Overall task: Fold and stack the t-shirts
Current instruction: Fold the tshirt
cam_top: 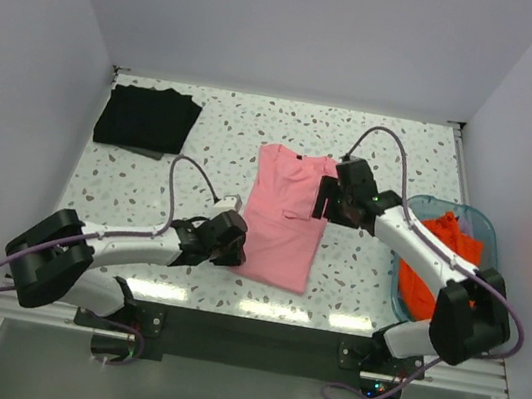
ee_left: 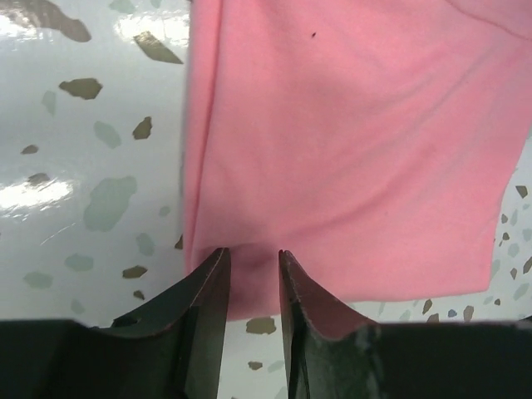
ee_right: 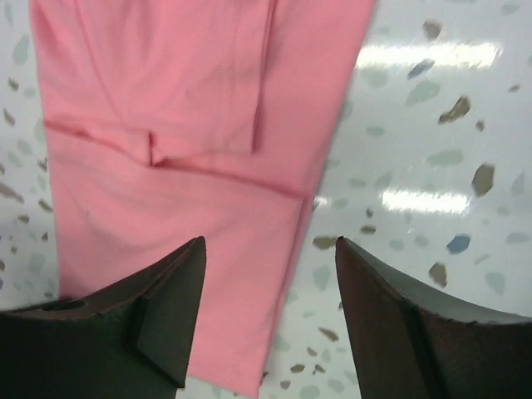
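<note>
The pink t-shirt (cam_top: 288, 218) is lying folded into a long strip on the bench (cam_top: 224, 142), between the two grippers. The left gripper (ee_left: 252, 253) is sitting at its near left corner, fingers parted only narrowly, hem showing in the gap. The right gripper (ee_right: 270, 245) is hovering over the shirt's right edge, gaping wide, holding nothing. A black t-shirt (cam_top: 145, 118) is resting well beyond the left gripper. Orange-red t-shirts (cam_top: 421, 290) are lying in a teal tub (cam_top: 480, 221) right of the right gripper.

Plain white walls (cam_top: 304, 23) enclose a speckled terrazzo-patterned table (cam_top: 224, 142), glossy with bright light reflections.
</note>
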Available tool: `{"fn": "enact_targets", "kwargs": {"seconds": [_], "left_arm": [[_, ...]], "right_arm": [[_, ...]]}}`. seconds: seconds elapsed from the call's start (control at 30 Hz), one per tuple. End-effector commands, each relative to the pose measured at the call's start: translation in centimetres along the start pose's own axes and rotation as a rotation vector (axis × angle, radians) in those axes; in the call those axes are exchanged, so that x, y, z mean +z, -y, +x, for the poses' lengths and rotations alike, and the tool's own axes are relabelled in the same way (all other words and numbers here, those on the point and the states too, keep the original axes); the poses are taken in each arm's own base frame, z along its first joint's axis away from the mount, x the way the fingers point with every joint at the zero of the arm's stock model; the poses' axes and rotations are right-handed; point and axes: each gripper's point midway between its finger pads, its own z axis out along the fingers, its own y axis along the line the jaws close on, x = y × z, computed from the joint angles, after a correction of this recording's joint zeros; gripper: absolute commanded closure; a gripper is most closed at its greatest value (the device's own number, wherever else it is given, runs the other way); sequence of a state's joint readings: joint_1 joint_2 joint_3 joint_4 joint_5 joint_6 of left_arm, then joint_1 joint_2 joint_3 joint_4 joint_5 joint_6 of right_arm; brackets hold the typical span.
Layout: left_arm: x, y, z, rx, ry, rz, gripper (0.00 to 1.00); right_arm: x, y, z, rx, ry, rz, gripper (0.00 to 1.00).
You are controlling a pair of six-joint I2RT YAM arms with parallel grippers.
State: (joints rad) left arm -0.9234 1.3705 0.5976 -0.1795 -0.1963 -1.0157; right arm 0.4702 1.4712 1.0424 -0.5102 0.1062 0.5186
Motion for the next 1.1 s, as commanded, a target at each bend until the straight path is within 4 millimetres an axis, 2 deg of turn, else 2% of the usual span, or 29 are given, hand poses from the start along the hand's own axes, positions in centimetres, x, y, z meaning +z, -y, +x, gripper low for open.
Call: {"fn": "enact_targets", "kwargs": {"seconds": [0.0, 0.03, 0.07, 0.1, 0.13, 0.17, 0.2, 0.23, 0.3, 0.53, 0.73, 1.07], "left_arm": [[-1.6, -1.4, -0.7, 0.035, 0.016, -0.056, 0.65], [-1.8, -1.6, -0.8, 0.038, 0.016, -0.060, 0.64], [-1.9, -1.8, -0.8, 0.040, 0.017, -0.065, 0.64], [-2.2, -2.2, -0.9, 0.043, 0.020, -0.072, 0.63], [-2.2, -2.5, -1.0, 0.050, 0.021, -0.073, 0.62], [-2.2, -2.7, -1.0, 0.054, 0.021, -0.075, 0.62], [-2.2, -3.0, -0.8, 0.056, 0.015, -0.078, 0.62], [-2.2, -3.3, -0.9, 0.059, 0.013, -0.081, 0.62], [-2.1, -3.5, -0.5, 0.066, 0.000, -0.074, 0.62], [-1.5, -2.6, 1.1, 0.098, -0.045, 0.037, 0.55], [-1.2, -3.6, 2.2, 0.090, -0.080, 0.010, 0.55], [-0.8, -5.1, 3.9, 0.065, -0.129, -0.035, 0.63]], "right_arm": [[-2.9, 0.1, 5.3, -0.004, -0.075, 0.023, 0.35], [-3.1, -0.5, 8.3, -0.007, -0.118, 0.014, 0.36], [-3.7, -1.1, 9.2, -0.004, -0.117, -0.011, 0.40], [-3.6, -1.0, 11.3, -0.007, -0.151, -0.012, 0.43], [-4.0, -2.1, 13.0, 0.001, -0.172, -0.031, 0.46], [-4.2, -2.4, 13.9, 0.001, -0.182, -0.036, 0.53], [-4.1, -2.4, 14.6, 0.000, -0.181, -0.024, 0.56], [-4.1, -2.4, 16.1, 0.005, -0.198, -0.012, 0.57], [-3.8, -1.9, 17.7, 0.001, -0.214, -0.001, 0.58], [-3.1, -1.2, 19.9, 0.045, -0.235, 0.008, 0.57], [-2.7, -0.5, 21.5, 0.061, -0.269, 0.016, 0.57], [-3.9, -1.4, 19.9, 0.181, -0.192, -0.046, 0.52]]}}
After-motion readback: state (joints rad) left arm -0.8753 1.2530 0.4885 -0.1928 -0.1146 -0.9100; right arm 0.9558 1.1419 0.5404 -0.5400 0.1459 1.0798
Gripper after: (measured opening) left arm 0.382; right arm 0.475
